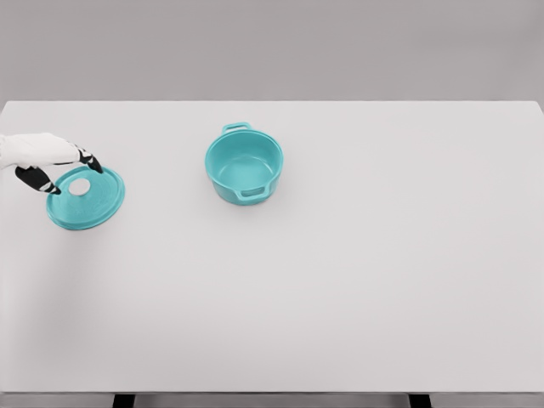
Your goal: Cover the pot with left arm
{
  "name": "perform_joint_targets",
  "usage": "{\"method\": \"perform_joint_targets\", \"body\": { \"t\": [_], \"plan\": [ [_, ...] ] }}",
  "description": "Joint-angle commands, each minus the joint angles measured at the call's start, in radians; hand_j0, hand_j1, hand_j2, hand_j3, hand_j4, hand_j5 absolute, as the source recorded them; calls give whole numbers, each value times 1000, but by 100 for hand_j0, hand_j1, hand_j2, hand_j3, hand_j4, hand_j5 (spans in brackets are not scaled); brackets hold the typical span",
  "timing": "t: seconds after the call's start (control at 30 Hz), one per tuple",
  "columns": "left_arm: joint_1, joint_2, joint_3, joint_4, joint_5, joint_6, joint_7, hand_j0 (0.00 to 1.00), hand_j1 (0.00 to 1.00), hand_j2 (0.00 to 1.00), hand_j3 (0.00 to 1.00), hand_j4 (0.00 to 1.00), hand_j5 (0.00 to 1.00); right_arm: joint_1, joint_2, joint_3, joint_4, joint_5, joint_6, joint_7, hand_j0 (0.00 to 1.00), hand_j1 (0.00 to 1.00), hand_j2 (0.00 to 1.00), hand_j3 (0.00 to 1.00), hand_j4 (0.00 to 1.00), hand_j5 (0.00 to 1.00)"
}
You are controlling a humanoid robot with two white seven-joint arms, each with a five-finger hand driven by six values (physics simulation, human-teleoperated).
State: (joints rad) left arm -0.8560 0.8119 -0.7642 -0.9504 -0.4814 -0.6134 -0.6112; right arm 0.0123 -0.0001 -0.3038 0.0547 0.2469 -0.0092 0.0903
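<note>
Head view: a teal pot (243, 165) is seen upright and uncovered near the table's (340, 280) far middle. A teal lid (86, 199) with a pale knob lies flat at the table's left, well apart from the pot. The left hand (53, 161) is seen at the lid's upper-left edge, fingers spread over the rim toward the knob; whether the lid is actually grasped cannot be told. The right arm is not shown. Judged: covering not yet done; grasp, lift, carry right and set-down are left.
</note>
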Motion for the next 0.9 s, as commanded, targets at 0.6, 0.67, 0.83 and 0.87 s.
{"method": "perform_joint_targets", "body": {
  "t": [0.6,0.67,0.83,0.87],
  "plan": [
    [34,36,9,-42,9,3,0,79,79,79,79,79,79,-2,0,0,1,0,0,0,100,100,100,100,100,100],
    [34,35,9,-42,9,3,0,79,79,79,79,79,79,0,0,0,1,0,0,0,100,100,100,100,100,100],
    [35,35,9,-44,11,3,0,76,76,76,76,76,76,0,0,0,1,0,0,0,100,100,100,100,100,100],
    [37,35,11,-47,11,3,0,76,76,76,76,76,76,0,0,0,1,0,0,0,100,100,100,100,100,100]
  ]
}}
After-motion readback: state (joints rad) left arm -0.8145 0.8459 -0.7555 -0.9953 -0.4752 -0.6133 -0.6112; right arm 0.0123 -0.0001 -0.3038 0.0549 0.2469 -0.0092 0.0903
